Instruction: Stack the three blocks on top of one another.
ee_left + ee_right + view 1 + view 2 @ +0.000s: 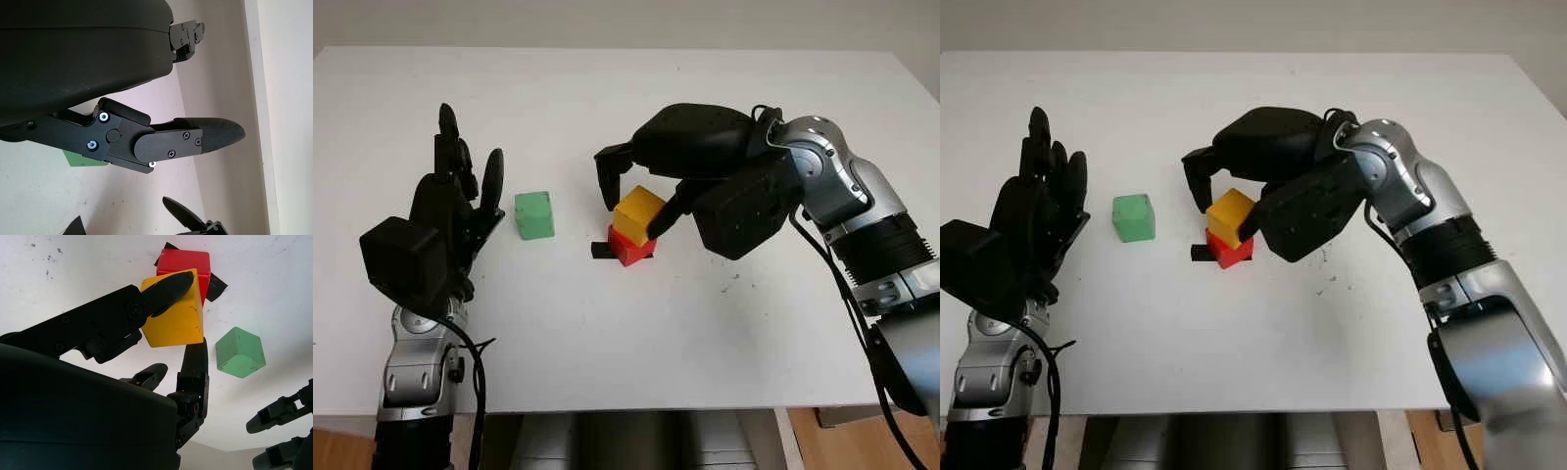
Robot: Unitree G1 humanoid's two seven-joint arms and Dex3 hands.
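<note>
— Where did the head pair look from?
— Above, facing forward and down at the bench (636,333); both shared one scene.
— And the wrist cameras?
— Each sat very close behind its own hand; the right hand (161,318) one also caught the green block (239,352).

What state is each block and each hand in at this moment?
yellow block: on the red block, skewed, gripped by the right hand.
red block: on the table, under the yellow block.
green block: alone on the table, untouched.
right hand: shut on the yellow block.
left hand: open, beside the green block.
</note>
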